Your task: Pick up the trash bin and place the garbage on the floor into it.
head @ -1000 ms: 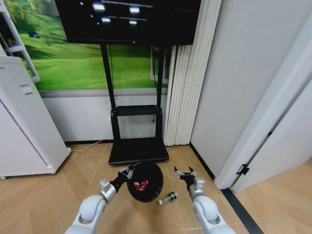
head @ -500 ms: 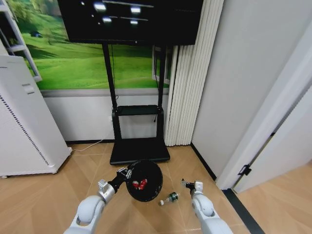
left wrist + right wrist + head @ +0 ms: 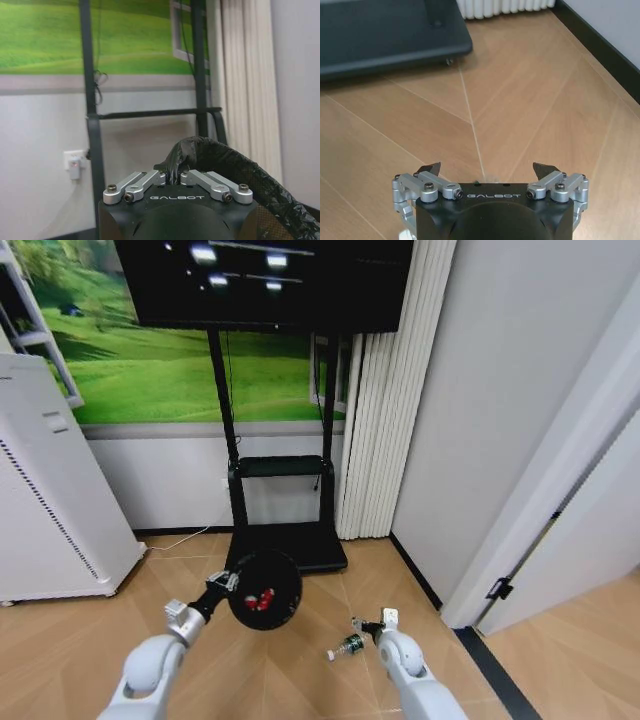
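Fingers on my left gripper (image 3: pixel 175 181) are pinched closed on the rim of the bin (image 3: pixel 265 592), gripping its black liner. I hold the bin off the floor (image 3: pixel 120 625), tilted so that its mouth faces my head camera. Red and white scraps (image 3: pixel 262 599) lie inside it, so two pieces of garbage are judged already collected.

My right gripper (image 3: pixel 487 170) is low over the floor with its fingers spread wide and nothing between them. It sits just beside the bottle (image 3: pixel 346 646), which lies on its side on the planks, apart from the bin.

Step in hand, as I judge it: grasp the bottle.

1. Centre the open right fingers over the bottle body, one on each side, across its width and not along its length.
2. Lower until the tips nearly touch the floor, then close.
3. Expect the round, light bottle to roll; approach straight down, with no sideways push.
4. Keep the left grip firm and the bin mouth tipped up enough that the scraps stay in.
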Available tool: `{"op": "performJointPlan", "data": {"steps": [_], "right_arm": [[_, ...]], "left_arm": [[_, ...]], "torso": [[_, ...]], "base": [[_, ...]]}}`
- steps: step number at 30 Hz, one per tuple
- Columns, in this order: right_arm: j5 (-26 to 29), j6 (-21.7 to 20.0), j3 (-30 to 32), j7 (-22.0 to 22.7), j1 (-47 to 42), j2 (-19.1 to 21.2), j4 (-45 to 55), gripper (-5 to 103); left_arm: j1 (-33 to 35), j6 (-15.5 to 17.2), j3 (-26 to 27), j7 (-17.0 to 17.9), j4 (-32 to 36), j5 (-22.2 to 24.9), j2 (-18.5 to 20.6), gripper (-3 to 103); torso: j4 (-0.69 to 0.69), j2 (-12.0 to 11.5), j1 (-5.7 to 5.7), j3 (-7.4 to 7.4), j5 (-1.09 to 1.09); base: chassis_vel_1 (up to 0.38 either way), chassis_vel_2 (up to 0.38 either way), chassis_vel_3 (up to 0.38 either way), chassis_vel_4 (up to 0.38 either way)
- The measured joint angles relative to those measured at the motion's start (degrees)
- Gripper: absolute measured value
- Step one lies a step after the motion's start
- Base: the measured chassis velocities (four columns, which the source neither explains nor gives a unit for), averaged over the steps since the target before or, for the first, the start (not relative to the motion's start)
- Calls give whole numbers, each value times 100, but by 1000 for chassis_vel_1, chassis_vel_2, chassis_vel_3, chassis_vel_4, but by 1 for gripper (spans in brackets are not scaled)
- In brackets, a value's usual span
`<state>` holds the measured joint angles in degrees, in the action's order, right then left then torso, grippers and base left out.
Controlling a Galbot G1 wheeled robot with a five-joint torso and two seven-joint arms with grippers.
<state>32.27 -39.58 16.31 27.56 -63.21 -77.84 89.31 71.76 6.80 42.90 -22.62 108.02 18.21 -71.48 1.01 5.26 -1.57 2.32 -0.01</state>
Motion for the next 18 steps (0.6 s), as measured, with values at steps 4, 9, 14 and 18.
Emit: {"op": "performJointPlan", "data": {"steps": [4,9,14,18], "right_arm": [[416,-4,-181,604,112,-108,-164,100],[1430,103,-500,1822,363,-362,-434,100],[1964,381,-763,2682,602,-572,-645,100],[2396,585,-951,3175,817,-764,-795,100]], "left_arm": [[-15,-1,114,8,28,71,12,8],[32,2,30,1,103,48,-83,8],[75,2,-41,-19,124,-23,-148,8],[76,23,-63,-56,124,-41,-163,8]], "torso": [[0,0,0,0,0],[0,0,0,0,1],[1,0,0,0,0],[-1,-2,0,0,1]], "base": [[0,0,0,0],[0,0,0,0],[0,0,0,0],[0,0,0,0]]}}
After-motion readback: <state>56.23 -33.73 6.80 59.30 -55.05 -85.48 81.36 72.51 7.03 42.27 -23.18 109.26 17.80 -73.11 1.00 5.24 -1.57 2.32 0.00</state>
